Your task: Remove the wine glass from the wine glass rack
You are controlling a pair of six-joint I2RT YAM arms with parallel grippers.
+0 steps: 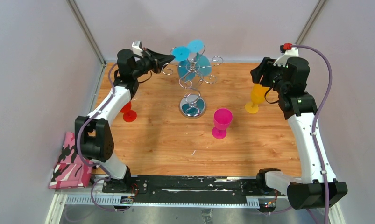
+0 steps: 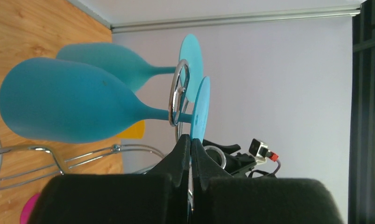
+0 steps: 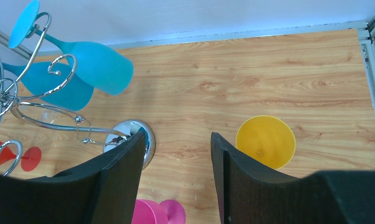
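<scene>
Left arm [image 1: 111, 105]: white link shells, black joint housings, lilac-grey cable looped alongside, small pale mount at wrist. Right arm [image 1: 303, 135]: same white-and-black build, green light [image 1: 299, 99] on upper joint, long lilac cable [image 1: 326, 93] from red-tipped connector [image 1: 286, 47]. Both bases black, on black rail [image 1: 185, 184]. Left gripper [image 2: 191, 138], right gripper [image 3: 178, 140]: matte black jaws, broad, fine-textured, rounded at tips.

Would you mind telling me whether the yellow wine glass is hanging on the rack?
No, the yellow wine glass stands upright on the table, apart from the wine glass rack, which holds only blue glasses.
</scene>
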